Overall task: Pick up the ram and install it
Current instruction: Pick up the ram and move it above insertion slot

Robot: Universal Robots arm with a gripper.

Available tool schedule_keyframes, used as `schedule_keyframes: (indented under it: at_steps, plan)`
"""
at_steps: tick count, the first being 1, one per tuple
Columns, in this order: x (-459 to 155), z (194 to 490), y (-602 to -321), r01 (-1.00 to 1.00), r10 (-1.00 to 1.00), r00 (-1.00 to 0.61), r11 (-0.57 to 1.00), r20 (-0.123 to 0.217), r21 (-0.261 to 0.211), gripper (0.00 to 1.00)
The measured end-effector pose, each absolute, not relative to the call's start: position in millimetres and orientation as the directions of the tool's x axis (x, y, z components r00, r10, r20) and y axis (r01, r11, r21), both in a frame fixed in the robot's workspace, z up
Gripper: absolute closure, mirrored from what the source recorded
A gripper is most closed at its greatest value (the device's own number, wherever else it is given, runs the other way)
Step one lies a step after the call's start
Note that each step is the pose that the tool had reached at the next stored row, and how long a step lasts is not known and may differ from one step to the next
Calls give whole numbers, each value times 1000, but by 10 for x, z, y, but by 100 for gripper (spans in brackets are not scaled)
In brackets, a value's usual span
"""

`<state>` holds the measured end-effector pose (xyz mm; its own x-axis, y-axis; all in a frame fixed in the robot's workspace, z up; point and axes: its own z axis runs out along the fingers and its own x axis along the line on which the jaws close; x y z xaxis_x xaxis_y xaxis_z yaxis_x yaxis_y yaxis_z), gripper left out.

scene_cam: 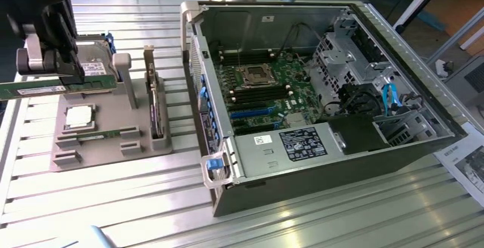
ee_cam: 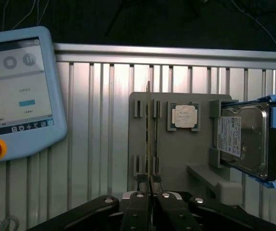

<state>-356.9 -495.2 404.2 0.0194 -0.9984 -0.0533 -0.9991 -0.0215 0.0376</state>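
Arm at the exterior view's left, gripper above grey holder, fingers clamped on the ram, holder carrying processor chip, hard drive, upright card, open computer case beside.

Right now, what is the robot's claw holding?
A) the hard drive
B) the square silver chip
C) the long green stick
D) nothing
C: the gripper is shut on the ram, the long green stick; the silver chip and the hard drive sit on the gray holder.
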Motion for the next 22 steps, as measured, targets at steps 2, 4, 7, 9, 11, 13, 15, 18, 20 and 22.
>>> schedule_keyframes:
  at_steps: [2,4,7,9,11,13,15,18,20,22]
  plan:
    - [-3524,4042,-4953,-999,-998,19,-21,-53,38,87]
    - [-3466,4042,-4953,-999,-998,19,-21,-53,38,87]
    - [-3376,4042,-4955,-999,-998,19,-21,-53,38,87]
    - [-3328,4042,-4955,-999,-998,19,-21,-53,38,87]
    - [-3264,4041,-4956,-999,-998,19,-21,-53,38,87]
    - [-3190,4041,-4956,-999,-998,19,-21,-53,38,87]
    - [-3122,4042,-4957,-999,-998,19,-21,-53,38,87]
    - [-3023,4042,-4958,-999,-998,19,-21,-53,38,87]
    - [-2963,4042,-4959,-999,-998,19,-21,-53,38,87]
    - [-2900,4042,-4959,-999,-998,19,-21,-53,38,87]
